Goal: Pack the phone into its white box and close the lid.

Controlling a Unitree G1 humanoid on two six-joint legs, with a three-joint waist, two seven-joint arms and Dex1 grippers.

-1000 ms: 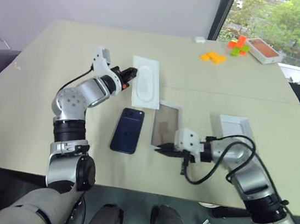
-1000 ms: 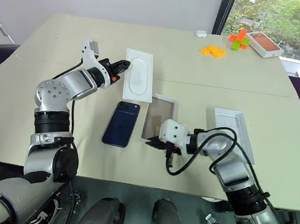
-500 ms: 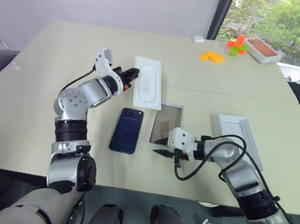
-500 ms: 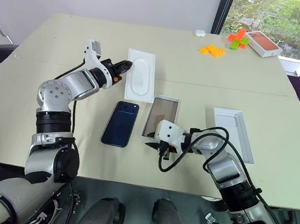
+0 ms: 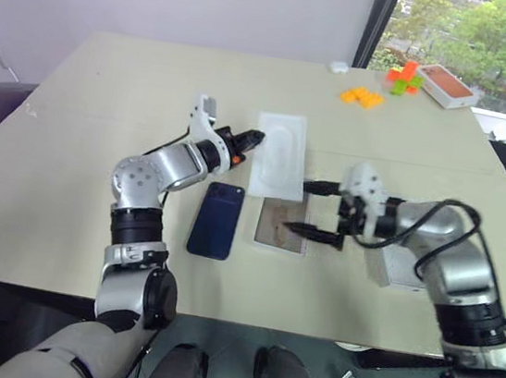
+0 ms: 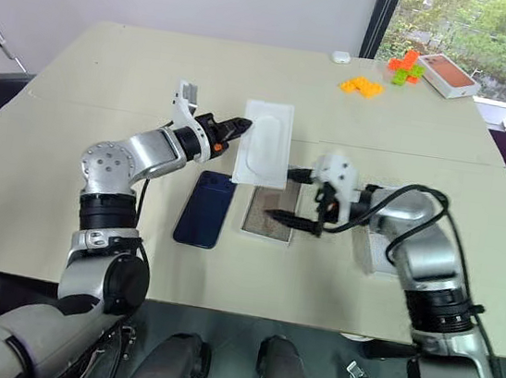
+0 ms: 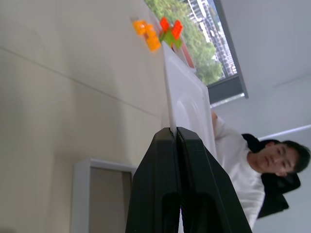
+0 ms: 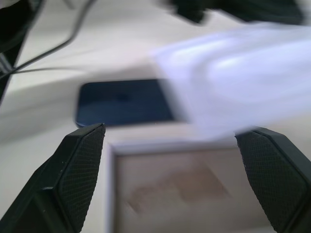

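Note:
The dark blue phone [image 5: 216, 220] lies flat on the table, back up. Just to its right sits the white box [image 5: 262, 230] with its brown floor showing. My left gripper [image 5: 248, 138] is shut on the left edge of a thin white insert [image 5: 281, 154] with an oval recess, holding it above the box's far end. In the left wrist view the insert [image 7: 187, 99] rises from between the closed fingers. My right gripper [image 5: 314, 209] hangs open over the box's right side, holding nothing. The lid [image 5: 399, 267] lies to the right, partly hidden behind my right forearm.
Orange blocks [image 5: 359, 96], a white box with an orange-red top [image 5: 444, 85] and a small white case [image 5: 338, 67] sit at the far right by the window. A person [image 7: 243, 158] sits beyond the table in the left wrist view.
My left gripper has carried the insert to the right, over the box's far end. My right gripper has risen from the box's near edge and opened wide.

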